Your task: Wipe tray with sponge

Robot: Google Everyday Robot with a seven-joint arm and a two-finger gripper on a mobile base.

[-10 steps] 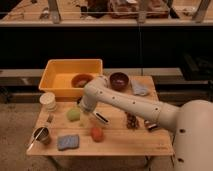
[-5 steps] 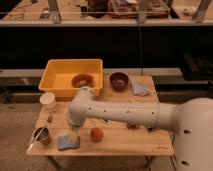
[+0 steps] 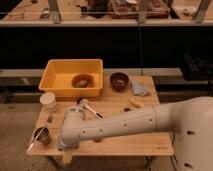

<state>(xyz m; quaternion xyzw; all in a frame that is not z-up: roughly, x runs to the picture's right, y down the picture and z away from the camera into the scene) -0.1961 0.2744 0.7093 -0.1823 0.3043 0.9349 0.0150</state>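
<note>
- One wooden surface [image 3: 150,142] carries everything; the tray [image 3: 67,93] sits at its back-left corner, well apart from the front edge.
- One pale arm [image 3: 125,122] crosses the surface from the right, and its end bends down at the front-left corner.
- Inside the yellow-orange tray lies a small brown bowl-like thing [image 3: 81,80].
- At that front-left edge the gripper [image 3: 66,152] points down, its fingers apart and nothing visibly held.
- No sponge shows; it probably lies hidden beneath the arm's end.
- Judged step: reaching for the sponge. Next, the fingers must close on it, lift, then carry it back to the tray, clear of the brown thing.
</note>
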